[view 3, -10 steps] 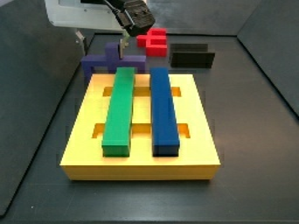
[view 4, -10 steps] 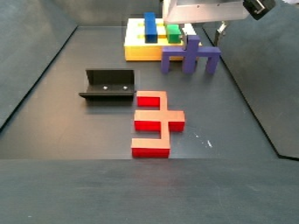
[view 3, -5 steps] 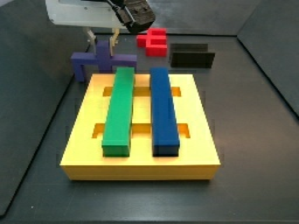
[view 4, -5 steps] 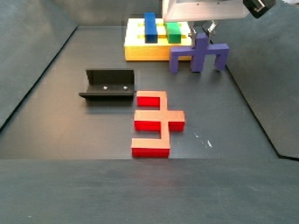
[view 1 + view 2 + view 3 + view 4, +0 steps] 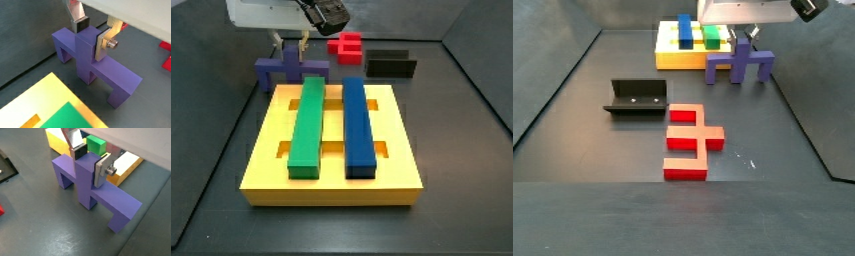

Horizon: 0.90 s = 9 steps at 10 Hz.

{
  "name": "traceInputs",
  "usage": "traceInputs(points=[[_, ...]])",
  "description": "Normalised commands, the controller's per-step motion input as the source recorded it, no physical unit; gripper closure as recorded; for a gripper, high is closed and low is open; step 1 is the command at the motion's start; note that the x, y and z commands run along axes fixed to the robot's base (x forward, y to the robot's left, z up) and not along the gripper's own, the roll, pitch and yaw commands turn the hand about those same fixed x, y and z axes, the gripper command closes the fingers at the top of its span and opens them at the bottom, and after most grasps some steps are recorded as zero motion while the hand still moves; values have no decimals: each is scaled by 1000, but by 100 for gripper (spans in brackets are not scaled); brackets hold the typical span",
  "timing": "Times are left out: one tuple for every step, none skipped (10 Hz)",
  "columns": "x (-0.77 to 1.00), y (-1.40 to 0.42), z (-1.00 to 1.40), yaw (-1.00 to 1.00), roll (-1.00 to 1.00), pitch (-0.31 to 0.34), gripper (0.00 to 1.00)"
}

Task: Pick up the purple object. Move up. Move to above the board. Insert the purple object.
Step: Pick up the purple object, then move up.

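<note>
In a wrist view the gripper is clamping the purple object, silver fingers pressing either side of its upright stem while its legs are pointing down at the dark floor, and a corner of the board is showing close by with a green bar on it. In a wrist view from the opposite side, the gripper is pinching that same stem of the purple object, with the board and the green bar lying beyond it. In a side view the gripper is sitting at the far left, gripping the purple object just beyond the far edge of the board, which is carrying the green bar and a blue bar; a red block and the fixture are standing farther back. In a side view from the other end, the gripper is holding the purple object right of the board; whether its legs are touching the floor I cannot tell, and the fixture and red block are lying nearer.
</note>
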Motion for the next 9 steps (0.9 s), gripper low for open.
traceInputs(points=[[0, 0, 0, 0, 0, 0, 100], [0, 0, 0, 0, 0, 0, 100], [0, 0, 0, 0, 0, 0, 100], [0, 0, 0, 0, 0, 0, 100], [0, 0, 0, 0, 0, 0, 100], [0, 0, 0, 0, 0, 0, 100], [0, 0, 0, 0, 0, 0, 100], [0, 0, 833, 0, 0, 0, 100], [21, 16, 827, -24, 8, -1, 100]])
